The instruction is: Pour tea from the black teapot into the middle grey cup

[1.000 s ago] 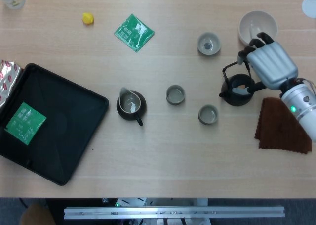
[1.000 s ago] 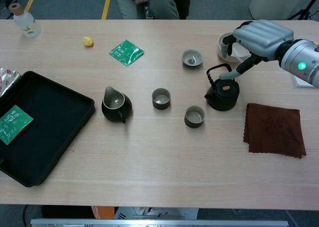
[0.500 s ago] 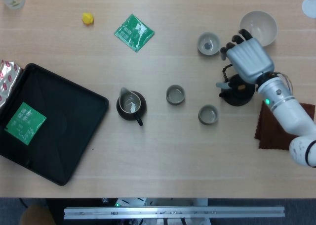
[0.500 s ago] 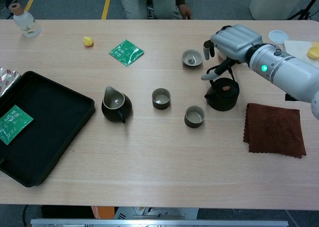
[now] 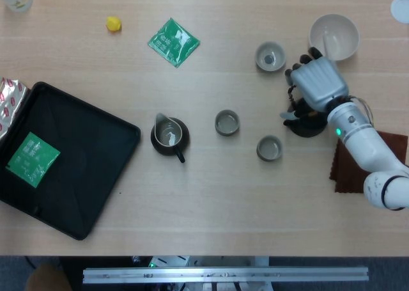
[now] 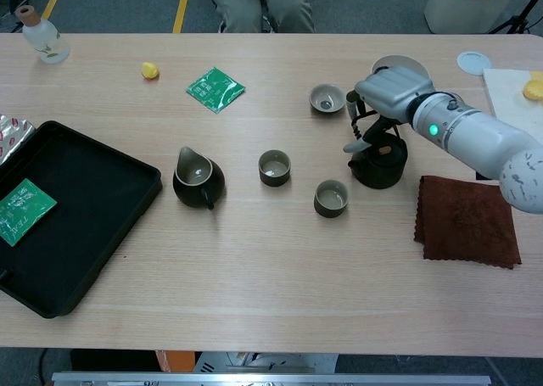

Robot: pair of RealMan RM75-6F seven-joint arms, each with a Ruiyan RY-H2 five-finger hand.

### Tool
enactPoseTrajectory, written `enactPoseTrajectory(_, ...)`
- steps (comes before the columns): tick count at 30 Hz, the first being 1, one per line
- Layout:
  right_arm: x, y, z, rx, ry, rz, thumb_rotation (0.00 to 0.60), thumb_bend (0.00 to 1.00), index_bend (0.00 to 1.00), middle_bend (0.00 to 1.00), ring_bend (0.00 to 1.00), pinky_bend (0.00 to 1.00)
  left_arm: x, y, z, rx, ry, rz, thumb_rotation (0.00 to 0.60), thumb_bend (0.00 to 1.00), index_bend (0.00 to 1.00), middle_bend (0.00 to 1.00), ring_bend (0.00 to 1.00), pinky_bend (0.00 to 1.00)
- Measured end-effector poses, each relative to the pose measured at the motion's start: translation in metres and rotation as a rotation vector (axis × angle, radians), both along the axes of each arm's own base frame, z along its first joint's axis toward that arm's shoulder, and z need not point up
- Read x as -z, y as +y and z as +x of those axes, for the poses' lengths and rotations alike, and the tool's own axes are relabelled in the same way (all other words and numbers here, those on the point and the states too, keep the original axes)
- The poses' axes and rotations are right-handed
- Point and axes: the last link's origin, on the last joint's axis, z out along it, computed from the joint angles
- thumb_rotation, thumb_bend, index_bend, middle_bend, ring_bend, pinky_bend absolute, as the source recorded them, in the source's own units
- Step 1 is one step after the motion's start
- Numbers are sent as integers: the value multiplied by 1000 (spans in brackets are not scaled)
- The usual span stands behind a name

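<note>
Closing right hand [image 6: 392,92] over teapot [image 6: 379,162] handle, grip not clearly showing. Teapot sitting on bench [image 6: 271,267], right of middle cup [image 6: 274,166]. Lifting and pouring remaining.

1. Green foil sachet [image 5: 173,41] on the bare tabletop: pale printing on its face, too small to read in either view.
2. Second green sachet [image 5: 32,158] in the black tray [image 5: 96,176]: white marks, illegible.
3. Silver-and-red foil packet [image 5: 9,100] at the left edge: red pattern, no readable letters.
4. No other legible text, brand or number.
</note>
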Motion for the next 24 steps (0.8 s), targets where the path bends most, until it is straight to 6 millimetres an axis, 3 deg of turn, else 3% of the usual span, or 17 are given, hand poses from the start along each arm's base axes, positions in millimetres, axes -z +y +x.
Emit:
enactPoseTrajectory(10,-11,3,-1,-3,-7,6,303,0,413,497,332,132,1,0,0,2,0,-1,600,266,93,164,70,72)
enactPoseTrajectory(24,-36,11,-1,17,-44,20,308,0,436,531,376,134,0,2,-1,5,0,6,600,266,93,164,70,72)
